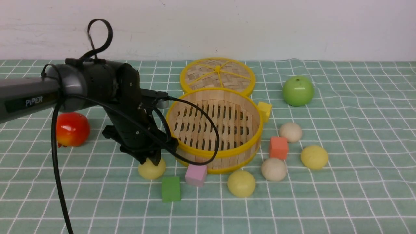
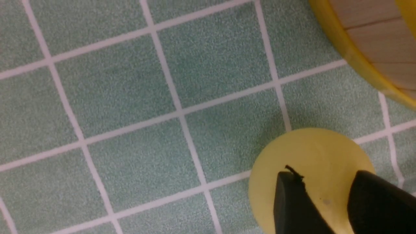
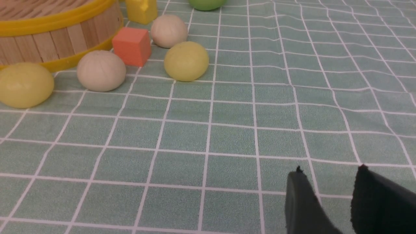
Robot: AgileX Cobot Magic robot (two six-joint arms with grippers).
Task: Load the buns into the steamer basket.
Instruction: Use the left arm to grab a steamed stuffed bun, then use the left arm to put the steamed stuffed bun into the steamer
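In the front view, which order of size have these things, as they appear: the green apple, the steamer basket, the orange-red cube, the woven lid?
1. Steamer basket
2. Woven lid, partly hidden
3. Green apple
4. Orange-red cube

L arm (image 1: 97, 87) hides the near-L bun's (image 1: 151, 169) far side and part of the basket's (image 1: 214, 123) L rim. Basket covers the lid's (image 1: 218, 75) near edge. L arm's base: cut off, L edge, front view.

Robot test setup, prob. a lab: branded arm w/ cables above a grid-cloth tabletop (image 1: 357, 195), toy-like cubes (image 1: 171, 189) below the claw (image 1: 151, 161), plain wall (image 1: 208, 29) beyond it.
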